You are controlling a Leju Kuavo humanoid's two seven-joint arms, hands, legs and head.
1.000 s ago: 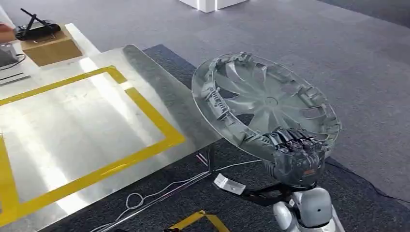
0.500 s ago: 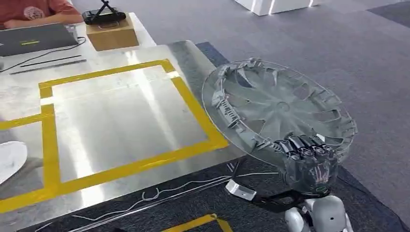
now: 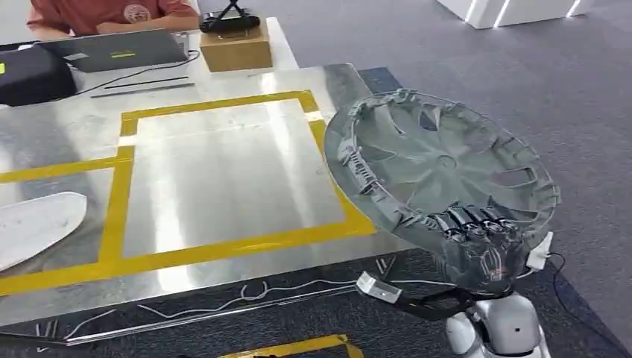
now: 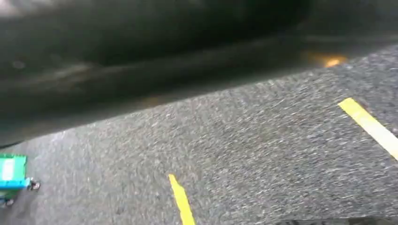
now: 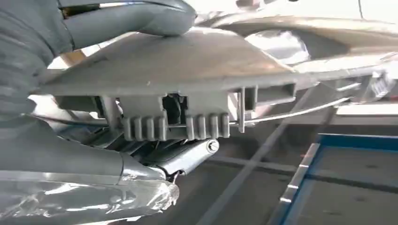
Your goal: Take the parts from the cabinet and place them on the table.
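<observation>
The right robot hand (image 3: pixel 483 250) grips a grey plastic wheel cover (image 3: pixel 440 168) by its near rim, dark fingers (image 3: pixel 469 221) curled over the edge and, in the right wrist view, the thumb (image 5: pixel 136 18) pressed on the opposite face. The cover is held up in the air, tilted, hollow ribbed side upward, at the right edge of the metal worktop (image 3: pixel 201 179). Its left part overhangs the corner of the yellow taped square (image 3: pixel 123 201), and the rest hangs over the carpet.

The cover looks light and fairly stiff but thin, so it will probably flex and sway when held at one point on the rim. The clips and the wire ring along the rim (image 5: pixel 178 124) look like the parts most likely to snag or snap. The rim is the sensible place to hold it, and it should be set down flat, not dropped on an edge.

The left robot hand cannot be made out. The left wrist view is blurred, with carpet, yellow floor tape (image 4: pixel 180 199) and a dark shape, so whether that hand is open or closed cannot be told. A white object (image 3: pixel 37 224) lies cut off at the worktop's left edge; what it is cannot be told. At the far side sit a laptop (image 3: pixel 112 48), a cardboard box (image 3: pixel 235 48) and a seated person (image 3: pixel 97 15), mostly cropped.
</observation>
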